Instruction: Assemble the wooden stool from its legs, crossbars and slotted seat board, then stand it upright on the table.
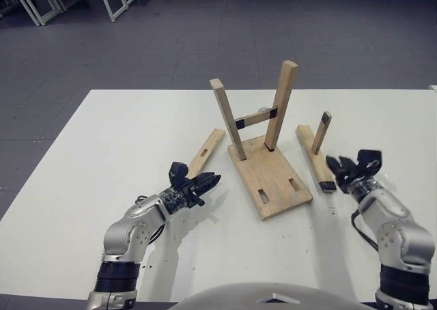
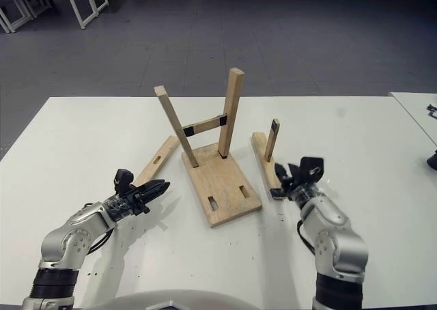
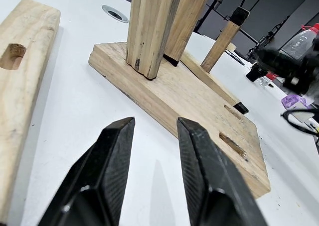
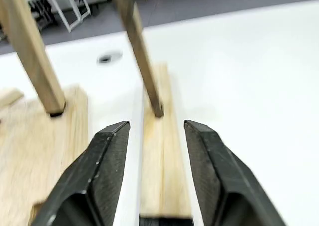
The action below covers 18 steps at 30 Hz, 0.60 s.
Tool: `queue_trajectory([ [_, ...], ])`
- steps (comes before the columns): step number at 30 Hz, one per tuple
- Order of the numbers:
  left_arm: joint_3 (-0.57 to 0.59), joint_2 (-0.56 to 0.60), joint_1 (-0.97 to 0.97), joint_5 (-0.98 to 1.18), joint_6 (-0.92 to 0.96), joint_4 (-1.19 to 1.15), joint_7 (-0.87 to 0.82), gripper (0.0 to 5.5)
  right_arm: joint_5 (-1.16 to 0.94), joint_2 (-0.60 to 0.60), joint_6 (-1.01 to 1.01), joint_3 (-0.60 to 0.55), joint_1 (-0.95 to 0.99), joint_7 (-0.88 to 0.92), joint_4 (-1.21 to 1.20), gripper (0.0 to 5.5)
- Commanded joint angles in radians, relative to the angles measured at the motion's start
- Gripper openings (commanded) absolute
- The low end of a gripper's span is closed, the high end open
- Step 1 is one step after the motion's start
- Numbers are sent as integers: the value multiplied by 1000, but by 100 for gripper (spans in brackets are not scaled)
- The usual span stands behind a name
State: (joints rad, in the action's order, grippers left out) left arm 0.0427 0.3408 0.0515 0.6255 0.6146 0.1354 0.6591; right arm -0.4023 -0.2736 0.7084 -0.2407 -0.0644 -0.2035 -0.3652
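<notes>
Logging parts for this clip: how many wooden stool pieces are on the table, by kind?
Flat slotted wooden seat board: 1
Long light wooden legs, two standing, two lying: 4
Short wooden crossbars with black ends: 2
Total: 7

The two head views look forward and down from six o'clock over the white table (image 1: 123, 125), sharing the whole scene. The left wrist view sits low behind the black two-fingered left end effector (image 3: 155, 120), facing two o'clock. The right wrist view looks past the black right end effector (image 4: 157, 125) toward eleven o'clock. Both wrist views share the pale slotted wooden seat board (image 3: 199, 106).
</notes>
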Motion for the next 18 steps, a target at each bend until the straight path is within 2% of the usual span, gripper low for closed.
queue_trajectory([
  [1,1,10,-2,-10,9,11,-5,155,50,1,-43,66,-45,-11,35,273],
  [11,7,32,-3,-3,35,17,2,155,167,28,-63,134,6,64,196,273],
  [15,5,26,-7,-5,32,12,-1,155,179,34,-65,127,43,73,256,205],
  [18,5,21,-19,-5,27,7,-1,155,171,23,-98,101,105,63,288,200],
])
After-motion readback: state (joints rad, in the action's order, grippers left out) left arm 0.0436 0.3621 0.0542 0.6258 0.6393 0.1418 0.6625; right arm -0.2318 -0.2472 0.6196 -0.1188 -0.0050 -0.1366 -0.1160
